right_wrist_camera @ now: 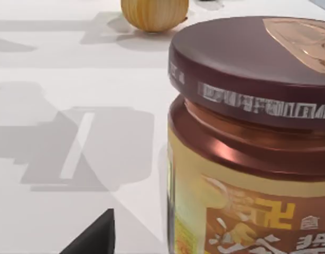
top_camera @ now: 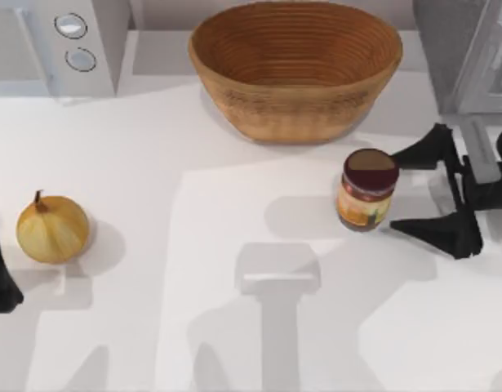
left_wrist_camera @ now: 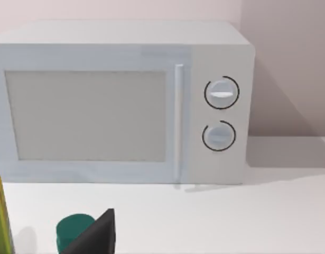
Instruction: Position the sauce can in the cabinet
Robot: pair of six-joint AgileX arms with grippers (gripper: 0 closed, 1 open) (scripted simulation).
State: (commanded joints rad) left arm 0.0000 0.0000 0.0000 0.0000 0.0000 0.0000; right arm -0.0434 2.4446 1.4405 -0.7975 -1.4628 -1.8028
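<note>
- Top view: your right gripper (top_camera: pixel 407 190) sits at right of frame, fingers spread wide, holding nothing, tips just beside the sauce can (top_camera: pixel 367 189).
- Can upright on the table (top_camera: pixel 193 327), below-left of the cabinet (top_camera: pixel 467 53).
- Left arm parked, left edge.

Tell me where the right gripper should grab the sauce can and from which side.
Grip the sauce can around its labelled body, below the wider dark lid, coming from the table's right. It stands upright, and the open right gripper has its fingertips just at its right edge.
</note>
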